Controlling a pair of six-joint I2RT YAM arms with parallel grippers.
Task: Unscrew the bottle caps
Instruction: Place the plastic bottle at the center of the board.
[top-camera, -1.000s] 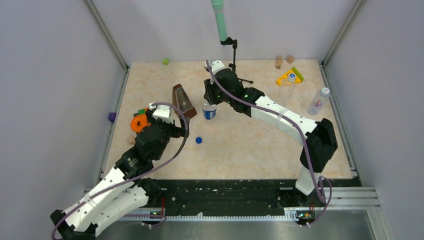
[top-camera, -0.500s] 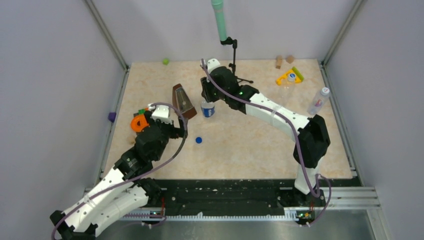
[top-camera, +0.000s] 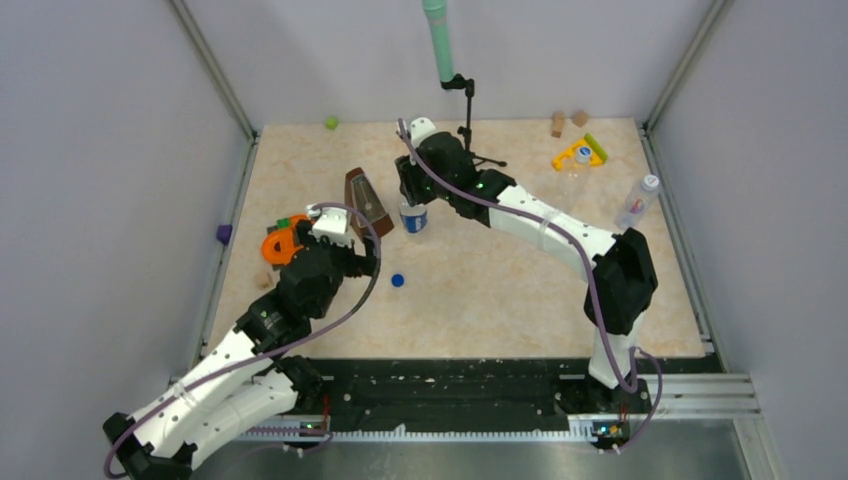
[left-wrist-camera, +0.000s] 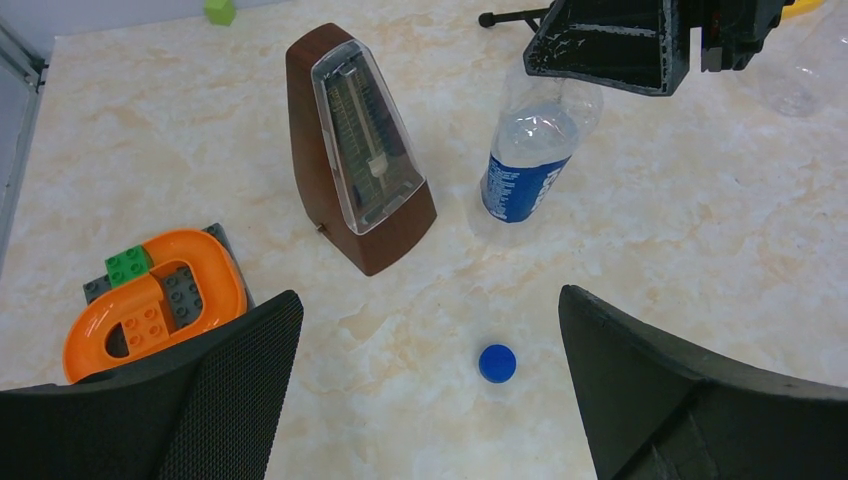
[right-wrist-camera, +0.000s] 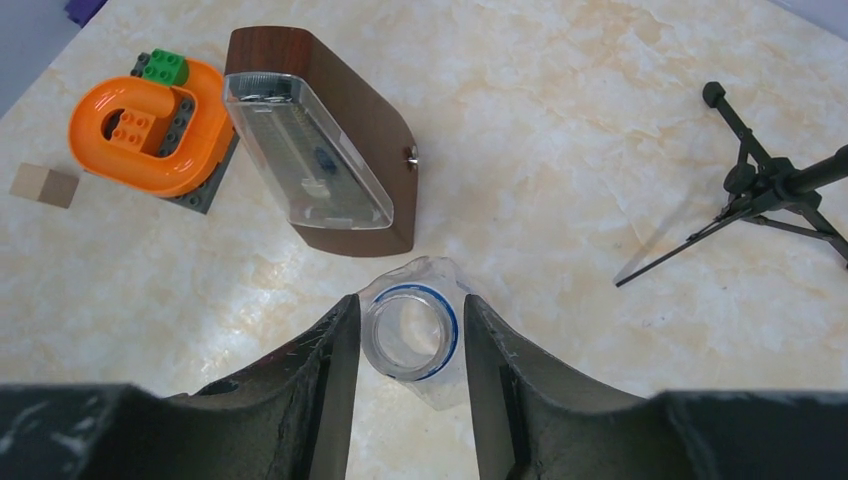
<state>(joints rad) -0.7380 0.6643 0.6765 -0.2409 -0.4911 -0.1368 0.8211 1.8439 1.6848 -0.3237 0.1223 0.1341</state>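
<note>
labelled bottle (right-wrist-camera: 410, 335), uncapped, between the fingers of my right tool (right-wrist-camera: 408, 310); gripped or not, i cannot tell. left tool (left-wrist-camera: 428, 300) wide open, near blue cap (left-wrist-camera: 497, 362).

text: none legible | bottle label (left-wrist-camera: 520, 185): blue-white, print seemingly present but too blurred to read

Labelled bottle (left-wrist-camera: 530, 170) is standing upright, mouth open, uncapped. Blue cap (left-wrist-camera: 497, 362) is lying flat near it. Clear bottle (top-camera: 572, 180) and bluish bottle (top-camera: 636, 205) are sitting well apart from it, wearing a blue and a white cap respectively.
</note>
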